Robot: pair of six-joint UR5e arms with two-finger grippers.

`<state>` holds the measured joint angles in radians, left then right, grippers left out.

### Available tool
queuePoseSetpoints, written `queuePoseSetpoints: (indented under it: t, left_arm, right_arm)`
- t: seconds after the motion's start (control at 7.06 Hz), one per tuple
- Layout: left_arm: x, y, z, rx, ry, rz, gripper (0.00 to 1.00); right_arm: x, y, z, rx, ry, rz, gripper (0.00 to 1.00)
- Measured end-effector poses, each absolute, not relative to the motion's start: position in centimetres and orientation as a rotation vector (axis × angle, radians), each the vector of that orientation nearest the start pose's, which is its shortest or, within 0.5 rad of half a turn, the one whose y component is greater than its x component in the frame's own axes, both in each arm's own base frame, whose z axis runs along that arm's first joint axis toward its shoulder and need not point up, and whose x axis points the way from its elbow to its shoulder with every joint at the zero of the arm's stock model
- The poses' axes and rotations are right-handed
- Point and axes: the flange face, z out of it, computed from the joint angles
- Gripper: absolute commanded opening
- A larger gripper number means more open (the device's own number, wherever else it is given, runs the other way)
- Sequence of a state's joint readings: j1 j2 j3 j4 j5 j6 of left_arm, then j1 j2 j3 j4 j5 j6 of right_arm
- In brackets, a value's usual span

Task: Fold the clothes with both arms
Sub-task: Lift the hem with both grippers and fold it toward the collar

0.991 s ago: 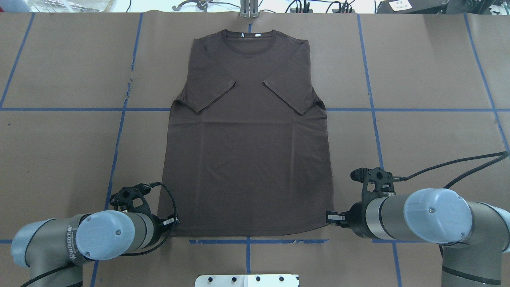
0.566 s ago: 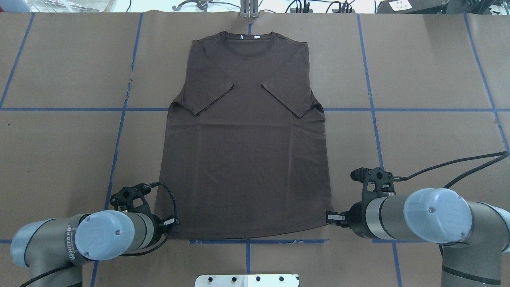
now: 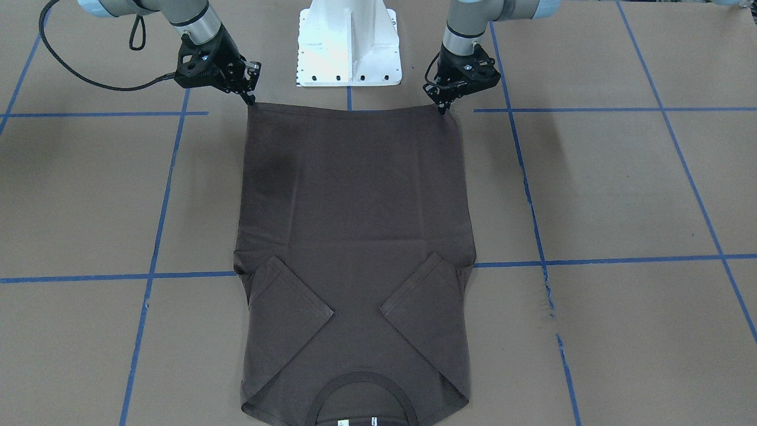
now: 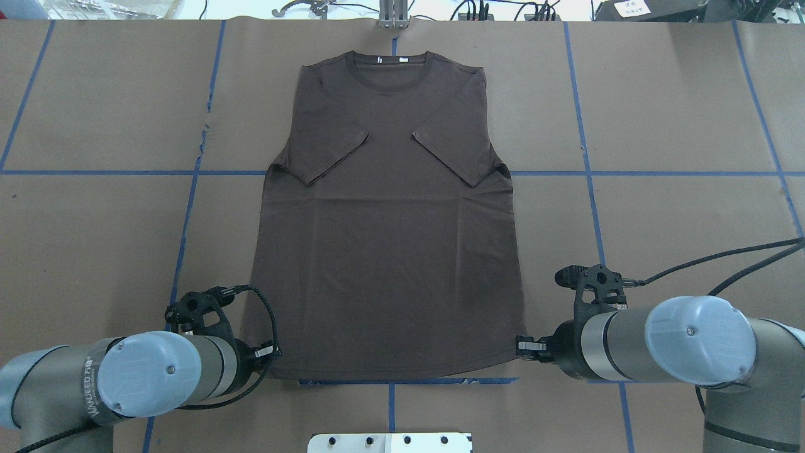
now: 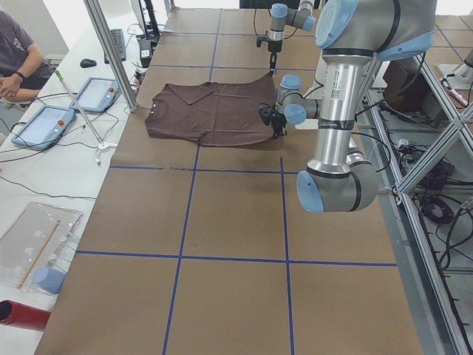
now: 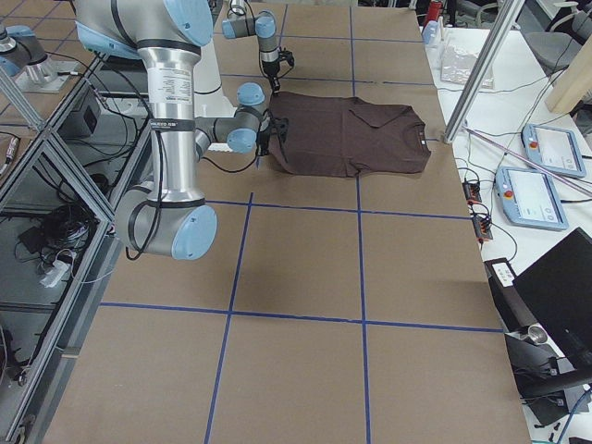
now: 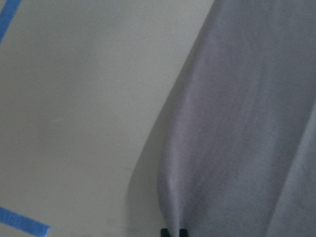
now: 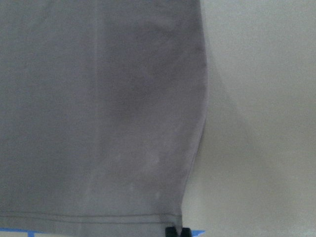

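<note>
T-shirt [image 4: 383, 251]: dark brown, thin soft knit; spread flat at mid-worktop, with faint creases across the waist.
Outline: a tall oblong, a little wider at the hem than at the shoulders.
Collar [image 4: 390, 63]: ribbed round band at the end away from the robot, with two small white tags inside it.
Sleeves [image 4: 327, 151]: both short sleeves are folded inward over the chest as slanted flaps with stitched straight cuffs.
Hem [image 3: 349, 109]: a stitched, slightly bowed edge nearest the white pedestal base [image 3: 349, 41], lying along a blue tape line.
Left fingers [image 7: 166, 233]: pressed together on the hem corner on the robot's left; the fabric rises to them in a smooth tented ridge.
Right fingers [image 8: 171, 233]: pinching the opposite hem corner, just at the stitched edge; the cloth beside them rises to them.
Arms [image 4: 157, 374]: grey tubes with light blue caps, and black cables looped at the wrists.
Worktop [image 4: 679, 100]: matt brown paper sheeting, ruled into large squares by blue tape [image 4: 585, 173].
</note>
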<state>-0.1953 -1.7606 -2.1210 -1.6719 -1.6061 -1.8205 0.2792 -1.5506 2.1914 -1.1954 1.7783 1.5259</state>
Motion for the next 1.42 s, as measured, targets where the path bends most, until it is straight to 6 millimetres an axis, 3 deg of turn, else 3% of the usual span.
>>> queuePoseSetpoints:
  t: [0.14,0.42,0.57,0.71,0.85,0.99,1.13,1.42]
  left_arm:
    - [46.6,-21.3,29.0,-0.066,0.864,-0.380,0.00]
    - [45.1,-16.6,25.5,-0.112,0.916,-0.287,0.00]
    - [44.2,-15.2,24.5,-0.126,0.922,-0.258,0.00]
    - [43.7,-14.8,24.3,-0.134,0.912,-0.243,0.00]
    - [43.6,-15.1,24.3,-0.135,0.906,-0.240,0.00]
    - [43.4,-16.7,23.9,-0.112,0.917,-0.251,0.00]
    - [42.8,-19.9,22.9,-0.055,0.943,-0.263,0.00]
    - [42.0,-28.7,21.9,0.113,0.937,-0.262,0.00]
  right_arm:
    - [-39.2,-22.0,31.3,-0.054,-1.044,0.079,0.00]
    - [-35.7,-17.6,30.1,-0.117,-1.060,0.000,0.00]
    - [-34.8,-16.3,29.5,-0.137,-1.067,-0.023,0.00]
    - [-34.4,-16.4,29.4,-0.130,-1.071,-0.026,0.00]
    - [-34.4,-17.9,29.3,-0.094,-1.078,-0.011,0.00]
    - [-34.9,-20.5,29.0,-0.033,-1.095,0.006,0.00]
    - [-36.0,-24.2,28.4,0.050,-1.110,0.017,0.00]
    - [-37.2,-34.4,28.8,0.182,-1.085,0.028,0.00]
